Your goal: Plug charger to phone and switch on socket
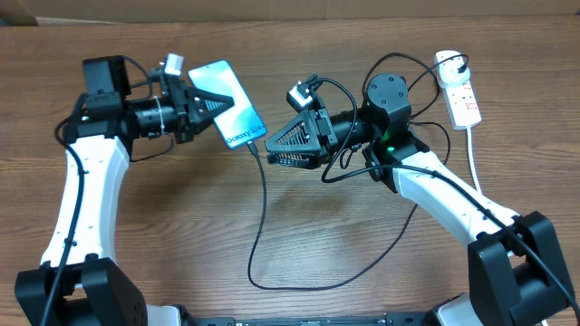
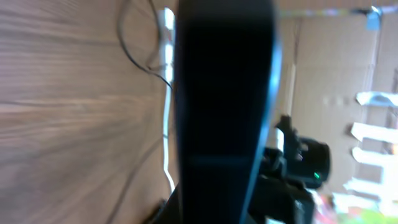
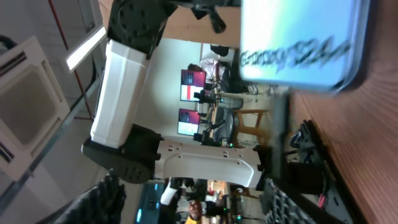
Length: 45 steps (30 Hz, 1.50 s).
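My left gripper (image 1: 201,101) is shut on the phone (image 1: 231,104) and holds it tilted above the table, with its light screen reading "Galaxy S24+". In the left wrist view the phone's dark body (image 2: 224,93) fills the middle and hides the jaws. The charger, a thin black cable (image 1: 263,208), runs from the phone's lower edge down and loops right. My right gripper (image 1: 269,152) is open just right of that edge. In the right wrist view the phone (image 3: 298,37) is above, the cable (image 3: 278,124) hangs from it, and the fingers (image 3: 199,199) are spread apart. The white socket (image 1: 458,86) lies at the far right.
The socket's thick white cord (image 1: 475,163) runs down the right side next to the right arm. Its white cord also shows in the left wrist view (image 2: 166,124). The black cable's loop (image 1: 299,286) lies near the table's front edge. Cardboard lines the far edge.
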Each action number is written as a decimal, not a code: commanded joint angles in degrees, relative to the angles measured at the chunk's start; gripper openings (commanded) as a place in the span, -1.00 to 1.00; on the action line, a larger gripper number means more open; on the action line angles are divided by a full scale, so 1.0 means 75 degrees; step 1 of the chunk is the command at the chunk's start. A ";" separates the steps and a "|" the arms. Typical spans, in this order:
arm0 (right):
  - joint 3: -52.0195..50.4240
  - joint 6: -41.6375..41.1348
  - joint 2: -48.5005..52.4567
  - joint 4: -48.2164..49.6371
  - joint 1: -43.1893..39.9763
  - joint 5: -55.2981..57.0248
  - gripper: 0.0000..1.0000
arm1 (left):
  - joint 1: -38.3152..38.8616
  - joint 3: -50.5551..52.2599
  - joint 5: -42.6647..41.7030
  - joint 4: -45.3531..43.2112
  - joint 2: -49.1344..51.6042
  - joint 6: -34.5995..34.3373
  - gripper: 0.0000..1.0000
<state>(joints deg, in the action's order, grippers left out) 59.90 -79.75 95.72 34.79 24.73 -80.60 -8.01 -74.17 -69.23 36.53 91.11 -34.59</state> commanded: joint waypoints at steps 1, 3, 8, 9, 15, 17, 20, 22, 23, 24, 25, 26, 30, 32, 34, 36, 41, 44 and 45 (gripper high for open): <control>0.0023 0.0099 -0.0017 0.0026 -0.0029 -0.0052 0.47 | -0.0009 0.0015 0.0641 0.0134 -0.0052 0.0711 -0.92; 0.0023 0.0099 0.0032 0.0026 -0.0029 -0.0038 0.49 | -0.0009 0.0015 0.1466 0.0551 -0.0052 0.1003 -0.92; 0.0023 0.0154 0.0350 0.0023 -0.0029 -0.0003 0.52 | 0.0029 0.0015 0.2629 0.1163 -0.0047 0.1708 -0.91; 0.0023 0.0251 0.0440 -0.0050 -0.0029 0.0032 0.54 | 0.0029 0.0015 0.2690 0.1215 -0.0047 0.1716 -0.92; 0.0023 0.0889 0.0845 -0.1419 -0.0032 0.0548 0.58 | 0.0076 0.0017 0.3882 0.1309 -0.0047 0.1795 -0.92; 0.0023 0.1014 0.0886 -0.1679 -0.0032 0.0731 0.57 | 0.0187 0.0029 0.4447 0.1332 -0.0038 0.1950 -0.92; 0.0023 0.1285 0.0883 -0.1682 -0.0044 0.1008 0.51 | 0.0460 0.0029 0.4514 0.1323 0.0096 0.2285 -0.92; 0.0023 0.1431 0.0883 -0.1740 -0.0093 0.1244 0.32 | 0.0685 0.0029 0.4514 0.1294 0.0271 0.2337 -0.92; 0.0023 0.1536 0.0883 -0.1807 -0.0122 0.1422 0.27 | 0.0813 0.0029 0.4511 0.1282 0.0391 0.2387 -0.92; 0.0023 0.1655 0.0883 -0.1903 -0.0163 0.1562 0.27 | 0.0973 0.0029 0.4511 0.1279 0.0568 0.2390 -0.91; 0.0023 0.1719 0.0883 -0.2014 -0.0204 0.1664 0.28 | 0.1093 0.0029 0.4508 0.1279 0.0705 0.2390 -0.92; 0.0023 0.1900 0.0883 -0.2180 -0.0274 0.1708 0.28 | 0.1253 0.0029 0.4473 0.1271 0.0909 0.2410 -0.92; 0.0023 0.2771 0.0883 -0.3048 -0.0571 0.1743 0.30 | 0.1737 0.0029 0.3789 0.0871 0.1591 0.2844 -0.92; 0.0023 0.3214 0.0874 -0.3547 -0.0743 0.1786 0.35 | 0.1886 0.0026 0.3331 0.0507 0.1845 0.2841 -0.92; 0.0023 0.3675 0.0828 -0.4115 -0.0935 0.1976 0.36 | 0.2002 0.0026 0.2841 0.0067 0.2055 0.2836 -0.92; 0.0023 0.4092 0.0729 -0.4689 -0.1128 0.2261 0.40 | 0.2104 0.0026 0.2771 -0.0259 0.2194 0.2713 -0.91; 0.0099 0.5307 0.0099 -0.6825 -0.1638 0.3861 0.50 | 0.2375 0.0026 0.3480 -0.0606 0.2425 0.2515 -0.92; 0.0303 0.5916 -0.0347 -0.8416 -0.1781 0.5310 0.54 | 0.2541 0.0026 0.3768 -0.0962 0.2567 0.2215 -0.91; 0.0370 0.6056 -0.0484 -0.8877 -0.1801 0.5712 0.55 | 0.2588 0.0026 0.3899 -0.1151 0.2646 0.1915 -0.92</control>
<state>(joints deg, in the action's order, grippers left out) 60.23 -41.76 96.71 -28.27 11.64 -50.26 10.20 -73.54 -41.50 29.67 109.69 -16.86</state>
